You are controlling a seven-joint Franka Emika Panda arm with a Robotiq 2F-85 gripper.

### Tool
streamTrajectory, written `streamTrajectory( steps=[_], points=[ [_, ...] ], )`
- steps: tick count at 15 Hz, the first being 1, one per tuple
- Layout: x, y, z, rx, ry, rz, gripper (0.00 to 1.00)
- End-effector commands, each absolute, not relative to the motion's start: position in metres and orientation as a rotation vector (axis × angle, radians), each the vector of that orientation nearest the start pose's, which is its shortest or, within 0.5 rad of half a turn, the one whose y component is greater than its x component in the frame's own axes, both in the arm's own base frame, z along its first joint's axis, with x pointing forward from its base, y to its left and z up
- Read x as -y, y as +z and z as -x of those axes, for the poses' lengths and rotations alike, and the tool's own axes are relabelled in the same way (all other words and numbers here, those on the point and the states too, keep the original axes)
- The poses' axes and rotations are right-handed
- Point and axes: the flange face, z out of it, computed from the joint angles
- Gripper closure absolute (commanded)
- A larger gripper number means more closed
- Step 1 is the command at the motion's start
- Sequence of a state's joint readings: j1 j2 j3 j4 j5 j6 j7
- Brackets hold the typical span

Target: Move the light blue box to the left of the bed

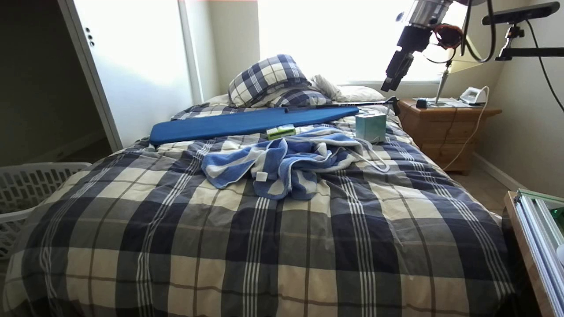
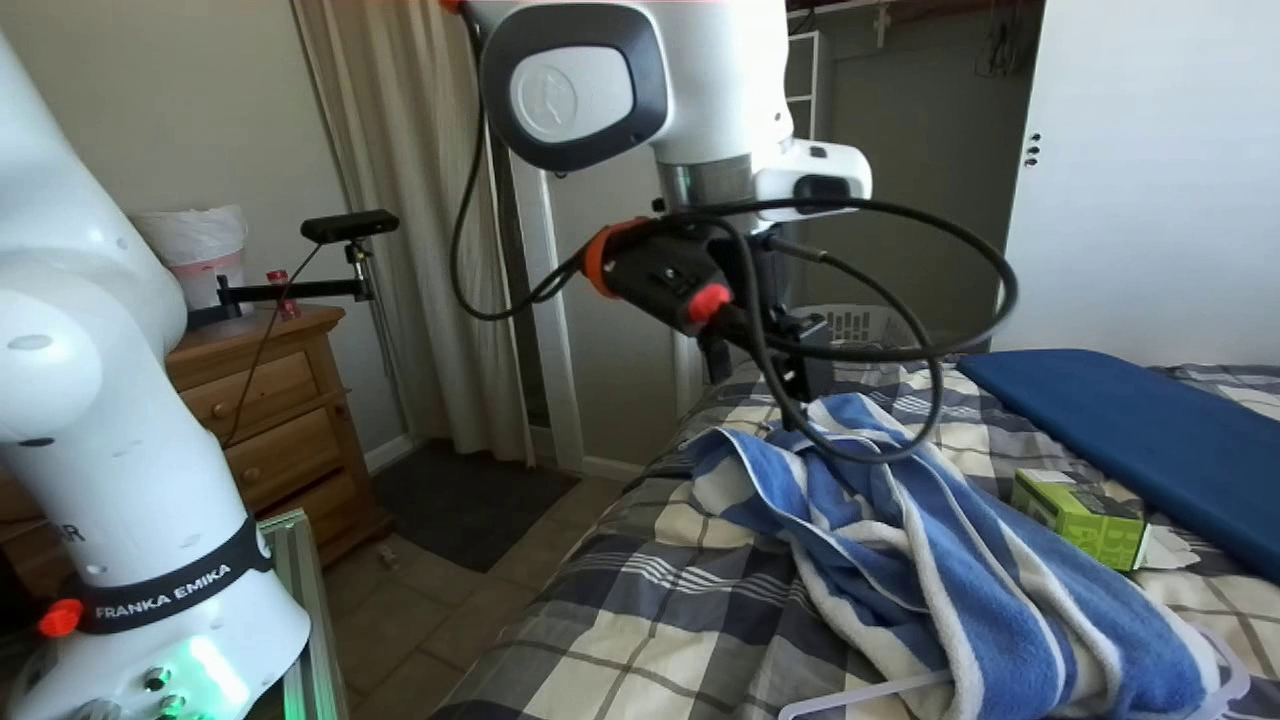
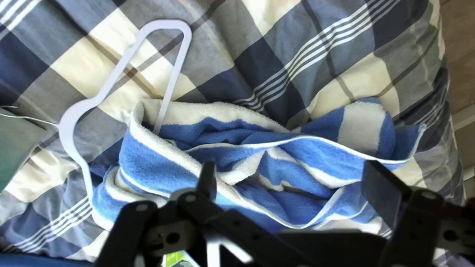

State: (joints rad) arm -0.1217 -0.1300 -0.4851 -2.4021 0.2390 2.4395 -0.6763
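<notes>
Claw (image 3: 289, 181): mine, nearest the lens, its fingers spread wide and gripping nothing above a blue-and-white striped towel (image 3: 278, 159).

Light blue box (image 1: 371, 127): stands upright on the plaid-covered bed (image 1: 396, 255), near the towel but apart from it, close to the edge on the nightstand (image 1: 427, 132) side; the move has, I judge, yet to begin.

Box sides: thin card, by my reading, so light and fairly stiff, though easily dented and perhaps slick; contents hidden. I would take two opposite upright faces about mid-height, pressing gently.

Hanger (image 3: 66, 128): pale and partly covered by the towel in the wrist view, its hook reaching the box; whether they touch, I cannot tell. A snag there could drag the hanger along at the lift.

Box corner (image 3: 16, 144): all the wrist view gives me, a grey-green patch cut off at the view's edge, which I take for the same box; in an exterior view its front shows whole.

Arm (image 2: 130, 440): shows with its base in an exterior view, where no light blue box appears, though a green box (image 2: 1085, 525) lies just beside the towel.
</notes>
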Motion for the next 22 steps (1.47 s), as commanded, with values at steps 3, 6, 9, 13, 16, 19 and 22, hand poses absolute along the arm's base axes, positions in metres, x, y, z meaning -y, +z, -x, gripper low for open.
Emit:
streamTrajectory(
  steps=[3, 6, 9, 13, 16, 19, 22],
  points=[
    [0.347, 0.340, -0.457, -0.071, -0.404, 2.996, 0.00],
    [0.381, 0.318, -0.473, -0.101, -0.303, 3.043, 0.00],
    [0.412, 0.294, -0.484, -0.204, -0.231, 3.065, 0.00],
    [0.409, 0.289, -0.478, -0.197, -0.255, 3.067, 0.00],
    [0.409, 0.289, -0.482, -0.198, -0.255, 3.068, 0.00],
    [0.426, 0.281, -0.492, -0.314, -0.257, 3.081, 0.00],
    [0.458, 0.269, -0.506, -0.402, -0.299, 3.142, 0.00]
  ],
)
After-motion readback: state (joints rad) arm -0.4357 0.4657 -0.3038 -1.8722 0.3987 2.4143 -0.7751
